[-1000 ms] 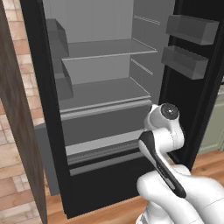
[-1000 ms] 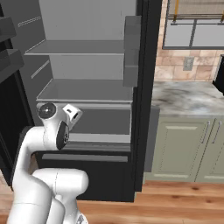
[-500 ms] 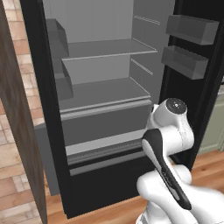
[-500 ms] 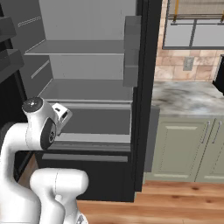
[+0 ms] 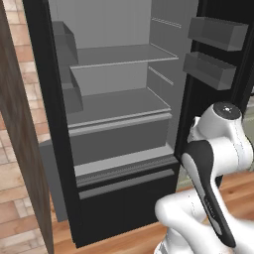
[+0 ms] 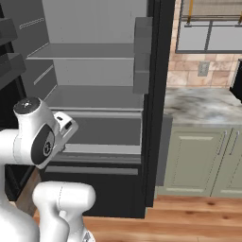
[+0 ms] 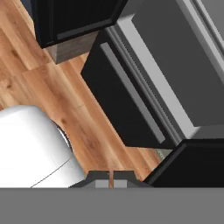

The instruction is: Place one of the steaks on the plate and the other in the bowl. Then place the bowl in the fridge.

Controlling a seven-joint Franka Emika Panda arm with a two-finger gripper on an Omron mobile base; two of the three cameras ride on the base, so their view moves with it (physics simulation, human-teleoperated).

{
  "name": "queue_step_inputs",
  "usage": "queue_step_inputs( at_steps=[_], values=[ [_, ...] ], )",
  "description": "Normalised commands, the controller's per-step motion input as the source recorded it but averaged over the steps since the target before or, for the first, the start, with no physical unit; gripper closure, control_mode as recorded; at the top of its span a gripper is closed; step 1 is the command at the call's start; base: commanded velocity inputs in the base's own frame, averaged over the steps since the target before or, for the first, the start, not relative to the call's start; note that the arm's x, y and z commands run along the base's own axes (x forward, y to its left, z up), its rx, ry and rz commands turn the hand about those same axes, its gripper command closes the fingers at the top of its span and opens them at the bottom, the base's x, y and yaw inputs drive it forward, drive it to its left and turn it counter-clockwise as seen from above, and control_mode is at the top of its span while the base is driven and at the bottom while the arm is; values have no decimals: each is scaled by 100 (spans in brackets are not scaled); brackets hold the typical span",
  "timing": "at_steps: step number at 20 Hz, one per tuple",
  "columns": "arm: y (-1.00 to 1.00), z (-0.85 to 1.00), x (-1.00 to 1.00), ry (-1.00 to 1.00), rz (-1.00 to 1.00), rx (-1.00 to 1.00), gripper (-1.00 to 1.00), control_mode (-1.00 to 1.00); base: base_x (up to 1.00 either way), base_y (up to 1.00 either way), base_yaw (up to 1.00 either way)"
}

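Observation:
The fridge (image 5: 119,104) stands open straight ahead, tall and black with a grey interior and grey shelves (image 6: 94,94). My arm is folded low in front of it. In the hand view my gripper (image 7: 111,178) points down at the wooden floor beside the fridge's dark bottom drawer (image 7: 127,105). Its two fingertips nearly touch with nothing between them, so it is shut. The steaks, the plate and the bowl are out of view.
Two grey door bins (image 5: 208,69) hang on the opened door at the right. A marble counter (image 6: 203,104) over pale green cabinets (image 6: 198,160) adjoins the fridge's right side. A brown wooden panel (image 5: 20,149) and brick wall stand at its left.
The arm's upper joint has swung sideways and a little up, rightwards in the left base view. The fridge and the base stay put. The gripper stays shut.

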Motion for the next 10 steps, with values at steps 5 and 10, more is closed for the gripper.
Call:
queue_step_inputs(
  at_steps=[5, 10],
  values=[
    [-9, -11, -24, -23, 0, 1, -100, -100, 0, 0, 0],
    [-2, -11, 0, -10, 1, 0, -100, -100, 0, 0, 0]
  ],
)
